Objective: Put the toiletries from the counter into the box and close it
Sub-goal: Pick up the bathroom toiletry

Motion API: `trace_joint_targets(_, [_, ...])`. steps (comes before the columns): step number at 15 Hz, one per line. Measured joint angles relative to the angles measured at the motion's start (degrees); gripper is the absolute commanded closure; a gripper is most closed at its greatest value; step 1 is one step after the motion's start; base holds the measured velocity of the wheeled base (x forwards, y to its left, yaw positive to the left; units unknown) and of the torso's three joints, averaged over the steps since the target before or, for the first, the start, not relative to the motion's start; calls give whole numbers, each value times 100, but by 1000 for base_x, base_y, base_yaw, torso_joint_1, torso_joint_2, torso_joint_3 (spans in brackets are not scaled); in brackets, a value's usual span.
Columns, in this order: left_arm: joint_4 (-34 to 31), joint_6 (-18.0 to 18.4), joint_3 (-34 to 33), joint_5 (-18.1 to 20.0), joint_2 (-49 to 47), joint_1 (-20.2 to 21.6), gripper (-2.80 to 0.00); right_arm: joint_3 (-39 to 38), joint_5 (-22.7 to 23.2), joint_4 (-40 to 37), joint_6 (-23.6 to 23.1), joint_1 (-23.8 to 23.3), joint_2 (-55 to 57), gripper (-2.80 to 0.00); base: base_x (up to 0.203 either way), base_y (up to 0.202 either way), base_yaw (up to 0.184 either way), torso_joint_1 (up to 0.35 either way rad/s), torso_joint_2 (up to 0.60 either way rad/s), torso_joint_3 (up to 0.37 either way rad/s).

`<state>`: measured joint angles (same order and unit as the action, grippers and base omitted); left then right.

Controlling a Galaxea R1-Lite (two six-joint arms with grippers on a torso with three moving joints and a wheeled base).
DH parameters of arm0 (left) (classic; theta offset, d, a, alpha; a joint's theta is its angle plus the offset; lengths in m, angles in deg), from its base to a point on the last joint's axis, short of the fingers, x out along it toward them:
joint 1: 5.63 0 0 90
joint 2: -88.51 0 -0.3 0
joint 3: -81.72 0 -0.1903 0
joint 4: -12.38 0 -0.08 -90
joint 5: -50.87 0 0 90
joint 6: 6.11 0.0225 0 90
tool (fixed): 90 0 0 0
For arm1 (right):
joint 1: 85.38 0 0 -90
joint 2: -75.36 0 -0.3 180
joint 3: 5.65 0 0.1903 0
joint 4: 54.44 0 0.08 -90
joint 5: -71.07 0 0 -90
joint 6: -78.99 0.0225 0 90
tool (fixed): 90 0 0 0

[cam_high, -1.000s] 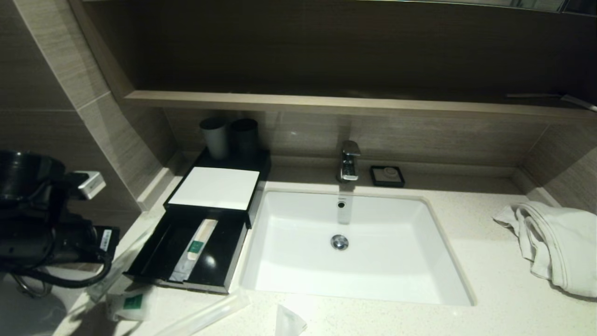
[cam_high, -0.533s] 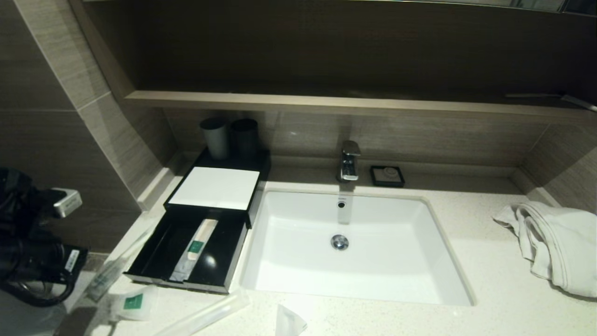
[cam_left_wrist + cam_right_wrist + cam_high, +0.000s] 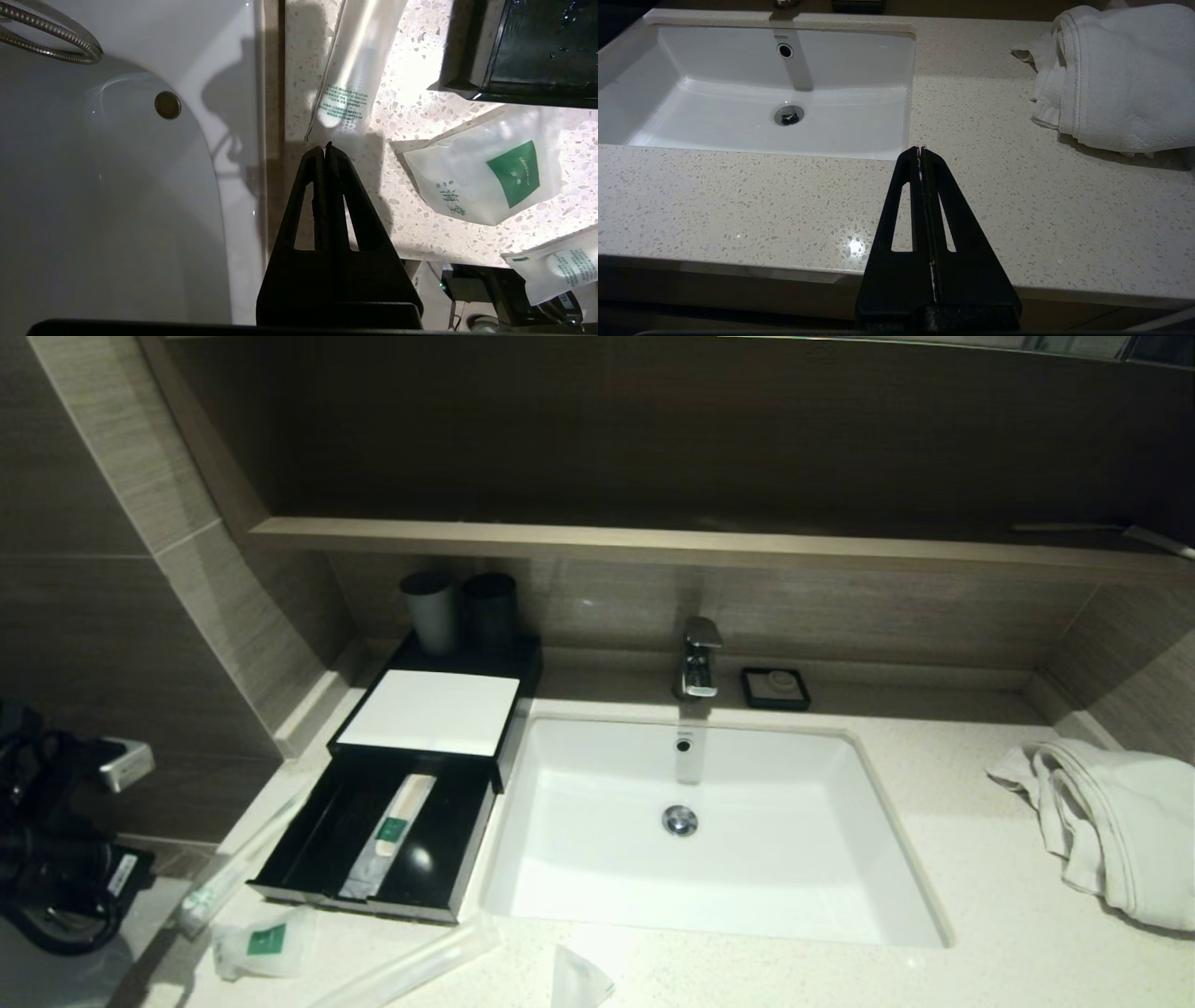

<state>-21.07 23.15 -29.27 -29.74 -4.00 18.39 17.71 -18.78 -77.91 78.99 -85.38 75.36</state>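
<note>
The black box (image 3: 425,709) sits left of the sink, its front drawer (image 3: 327,845) pulled out with one long packet (image 3: 392,826) lying inside. On the counter (image 3: 980,896) in front of it lie toiletries: a green-marked pouch (image 3: 261,943), a long packet (image 3: 411,966), a thin packet (image 3: 224,877) by the left edge and another pouch (image 3: 579,980). My left gripper (image 3: 325,147) is shut and empty, just short of the thin packet's end (image 3: 348,88), with the green-marked pouch (image 3: 490,182) beside it. My right gripper (image 3: 920,149) is shut and empty over the counter's front, right of the sink.
Two dark cups (image 3: 457,607) stand behind the box. A faucet (image 3: 700,658), a small soap dish (image 3: 775,688) and the sunken sink (image 3: 709,831) fill the middle; a white towel (image 3: 1111,821) lies at the right. A white tub (image 3: 93,186) lies beyond the counter's left edge.
My left arm has drawn back to the left and dropped lower, away from the open drawer. The packets and the drawer have not moved.
</note>
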Motion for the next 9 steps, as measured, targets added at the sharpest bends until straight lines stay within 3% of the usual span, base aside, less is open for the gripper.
trace_joint_targets(8, [-30, 323, 333, 178, -616, 48, 0, 0, 1, 0, 0, 0, 0, 0, 0, 0, 0, 0, 0, 0])
trace_joint_targets(9, [-26, 324, 342, 178, -668, 46, -239, 0, 3, 0, 1, 0, 0, 0, 0, 0, 0, 0, 0, 0])
